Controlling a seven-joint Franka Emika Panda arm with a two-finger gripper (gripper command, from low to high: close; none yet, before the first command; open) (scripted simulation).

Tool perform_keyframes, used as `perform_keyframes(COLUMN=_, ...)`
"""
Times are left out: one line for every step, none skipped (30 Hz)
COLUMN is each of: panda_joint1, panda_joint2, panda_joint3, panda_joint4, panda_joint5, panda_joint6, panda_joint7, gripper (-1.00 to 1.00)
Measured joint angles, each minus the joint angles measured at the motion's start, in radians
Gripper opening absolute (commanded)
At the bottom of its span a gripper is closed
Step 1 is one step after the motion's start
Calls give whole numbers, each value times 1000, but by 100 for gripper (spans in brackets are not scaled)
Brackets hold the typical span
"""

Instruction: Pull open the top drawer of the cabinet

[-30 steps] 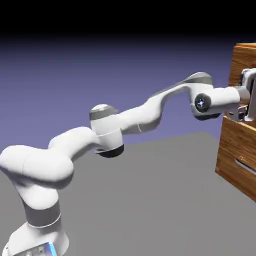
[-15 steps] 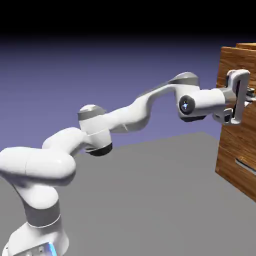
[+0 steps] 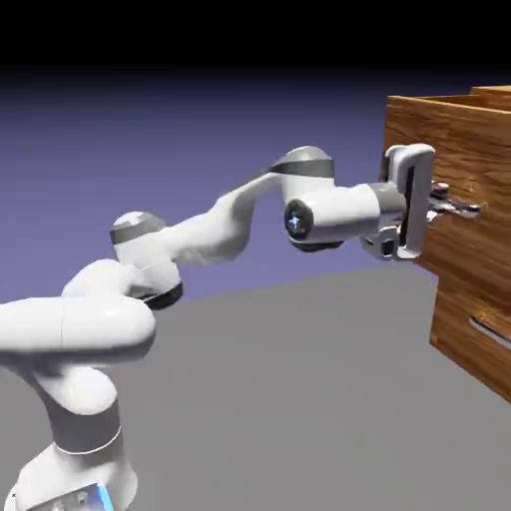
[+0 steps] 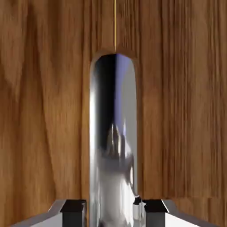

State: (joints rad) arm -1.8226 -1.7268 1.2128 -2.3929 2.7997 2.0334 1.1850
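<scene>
Drawer front as landmark: the top drawer (image 3: pixel 454 190) stands pulled out from the cabinet (image 3: pixel 479 329), its brown wood-grain box jutting toward the arm, well proud of the lower drawer (image 3: pixel 477 334) front beneath it; open top edge of the box visible in the exterior view. End effector (image 3: pixel 446 208) level against the drawer front, its white hand just before the panel; fingers (image 4: pixel 74 208) closed tight on the silver bar handle (image 4: pixel 113 146), one dark pad on each side of it in the hand view. Handle fills the middle of the hand view, running away from the pads, polished, mirroring the hand; wood grain of the front panel all around it. Lower drawer flush with the cabinet body, its own silver handle (image 3: pixel 489 332) below the drawer front. Grey table (image 3: pixel 299 399) under the arm and cabinet.
</scene>
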Motion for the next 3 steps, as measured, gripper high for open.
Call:
perform_keyframes(panda_joint1=0, panda_joint2=0, panda_joint3=0, panda_joint4=0, panda_joint5=-3, panda_joint6=0, panda_joint7=1, gripper=100)
perform_keyframes(panda_joint1=0, panda_joint2=0, panda_joint3=0, panda_joint4=0, panda_joint5=-3, panda_joint6=0, panda_joint7=1, gripper=100)
perform_keyframes(panda_joint1=23, panda_joint2=-5, panda_joint3=-6, panda_joint4=-36, panda_joint5=-12, panda_joint6=-14, panda_joint7=-1, gripper=100)
